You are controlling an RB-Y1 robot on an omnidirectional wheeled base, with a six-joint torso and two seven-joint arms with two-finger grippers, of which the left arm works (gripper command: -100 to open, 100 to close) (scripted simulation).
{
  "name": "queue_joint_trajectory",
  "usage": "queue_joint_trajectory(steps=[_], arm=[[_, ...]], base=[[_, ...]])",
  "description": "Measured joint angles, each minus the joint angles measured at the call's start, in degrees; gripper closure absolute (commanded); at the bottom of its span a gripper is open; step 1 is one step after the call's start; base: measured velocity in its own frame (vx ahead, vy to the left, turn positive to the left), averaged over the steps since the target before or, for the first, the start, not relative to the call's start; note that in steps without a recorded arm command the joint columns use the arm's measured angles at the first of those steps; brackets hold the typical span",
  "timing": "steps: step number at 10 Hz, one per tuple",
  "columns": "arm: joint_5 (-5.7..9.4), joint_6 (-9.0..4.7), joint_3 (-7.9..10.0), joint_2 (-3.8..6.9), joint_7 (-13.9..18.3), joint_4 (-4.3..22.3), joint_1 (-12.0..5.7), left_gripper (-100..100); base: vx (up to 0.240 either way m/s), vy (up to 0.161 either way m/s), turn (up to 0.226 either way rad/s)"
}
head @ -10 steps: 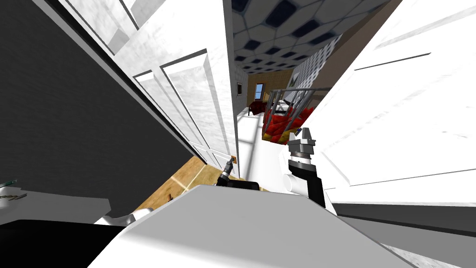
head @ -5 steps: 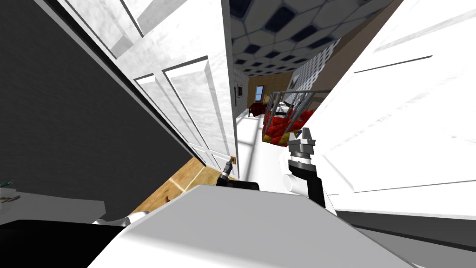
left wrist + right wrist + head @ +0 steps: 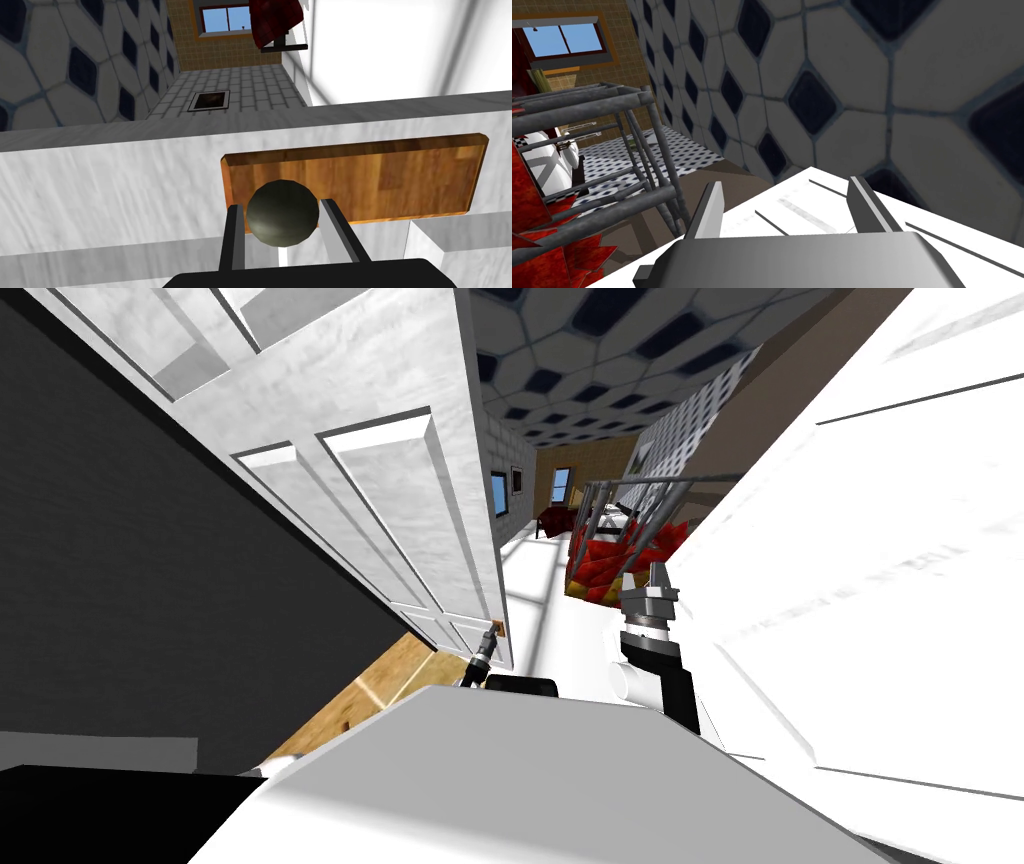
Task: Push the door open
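Two fingers (image 3: 234,240) of left gripper (image 3: 280,206) clamped on dark round knob (image 3: 283,212) so white panelled door (image 3: 400,508), upper left of head frame, can be pushed; right gripper (image 3: 784,192) held released, idle.

Left gripper (image 3: 280,206) reaches forward, fingers pressed on the knob (image 3: 283,222), while right gripper (image 3: 645,581) points ahead, fingers spread.

I see the white panelled door (image 3: 400,518) standing partly open. My left gripper (image 3: 489,639) sits at the door's free edge, just beside a small brown plate (image 3: 500,630). Right of the door, my right gripper (image 3: 644,579) hovers with its 2 fingers apart. Beyond the door, a grey metal frame (image 3: 640,503) stands over red shapes (image 3: 605,560).
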Motion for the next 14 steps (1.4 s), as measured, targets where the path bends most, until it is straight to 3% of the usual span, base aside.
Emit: queue_joint_trajectory(steps=[3,7,8,14], arm=[[0.57,0.63,1.79,0.07,-0.51,-1.01,0.29,100],[1.54,0.34,4.9,-0.2,-1.2,0.59,-0.62,100],[1.86,-0.35,5.9,-0.43,-1.44,1.9,-1.5,-100],[1.87,-0.18,4.83,-0.59,-1.32,-0.17,0.18,-100]], base=[[0.123,-0.076,0.04],[0.14,-0.093,0.086],[-0.056,-0.064,0.057],[-0.213,-0.01,0.021]])
